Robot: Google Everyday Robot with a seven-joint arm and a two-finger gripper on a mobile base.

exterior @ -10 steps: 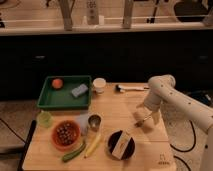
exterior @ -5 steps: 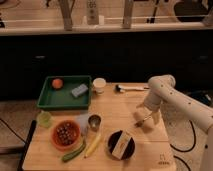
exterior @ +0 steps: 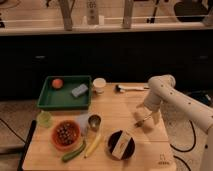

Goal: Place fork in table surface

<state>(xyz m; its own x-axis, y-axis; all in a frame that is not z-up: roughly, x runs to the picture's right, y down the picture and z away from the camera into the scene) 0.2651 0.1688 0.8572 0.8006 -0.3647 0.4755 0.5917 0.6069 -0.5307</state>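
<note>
My gripper (exterior: pixel 144 119) hangs low over the right-hand part of the table surface (exterior: pixel 112 107), wrist bent down from the white arm (exterior: pixel 172 95) that reaches in from the right edge. The fork (exterior: pixel 143 120) shows as a thin pale sliver lying slantwise right at the fingertips, between the black bowl (exterior: pixel 121 145) and the table's right edge. The jaws stand spread wide, so I judge I am not pinching the fork; whether it already rests flat on the wood or still leans on a finger I cannot make out. The spot makes sense: it is bare planking, well apart from the green tray (exterior: pixel 65 100) with its orange fruit (exterior: pixel 57 83) and blue sponge (exterior: pixel 79 90), and clear of the cluttered left front, where the orange bowl (exterior: pixel 65 135), metal cup (exterior: pixel 94 121), green vegetable (exterior: pixel 73 152) and yellow one (exterior: pixel 93 145) sit close together. The white-handled tool (exterior: pixel 131 88) lies near the back edge, beside the white cup (exterior: pixel 99 85), out of my way. The cream block (exterior: pixel 119 145) rests across the black bowl, near my working spot. Judgement: placement looks essentially done; a straight lift would avoid dragging the fork toward the bowl or off the edge.
</note>
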